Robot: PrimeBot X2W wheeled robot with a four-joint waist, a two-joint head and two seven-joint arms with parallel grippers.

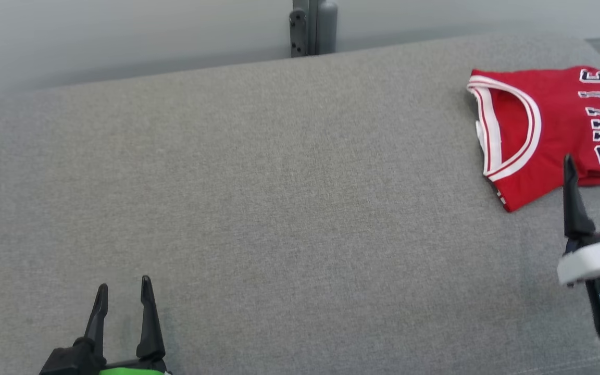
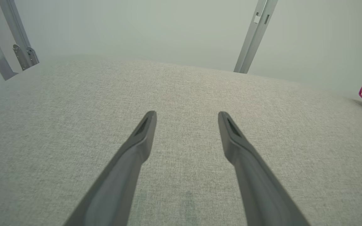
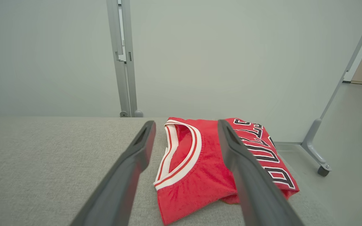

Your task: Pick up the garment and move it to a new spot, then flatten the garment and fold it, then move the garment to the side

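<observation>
Shows the garment [image 1: 552, 120] as a bright red jersey, folded into a compact flat packet. Lies at the far right end of the grey fabric surface [image 1: 279, 208], near its back edge. Carries a white-and-red striped neckline on top, turned toward the surface's middle, and black white-edged lettering across the chest. Runs past the head view's right border.

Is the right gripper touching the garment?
Cannot tell. In the head view and right wrist view the open right gripper overlaps the garment edge, but neither shows contact or a gap.
</observation>
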